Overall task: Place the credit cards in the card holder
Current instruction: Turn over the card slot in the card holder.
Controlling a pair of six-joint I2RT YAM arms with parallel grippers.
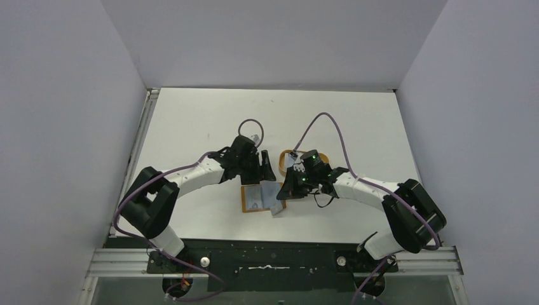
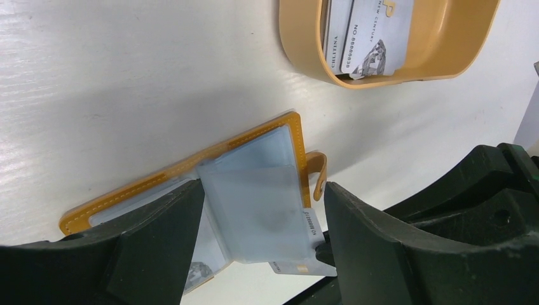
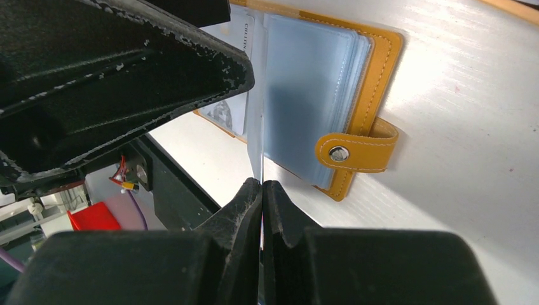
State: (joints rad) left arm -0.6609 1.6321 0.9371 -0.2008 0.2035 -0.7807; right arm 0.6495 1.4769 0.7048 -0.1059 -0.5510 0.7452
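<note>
Pinched edge-on in closed right gripper [image 3: 261, 190]: credit card [image 2: 308, 229], long axis toward 12 o'clock, tip at card holder [image 3: 375, 82] sleeves; left gripper [image 2: 262, 202] spread astride them, opp. side.

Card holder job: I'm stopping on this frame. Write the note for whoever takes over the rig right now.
Left gripper: open, holding nothing, fingers either side of the clear sleeves of the open card holder.
Right gripper: shut on one credit card, partly under a sleeve.
Orange tray beyond the holder: at least two more cards.
Done: another card apparently already sits in the holder's other page.
Left: seat the held card, then fetch the tray's cards.
</note>
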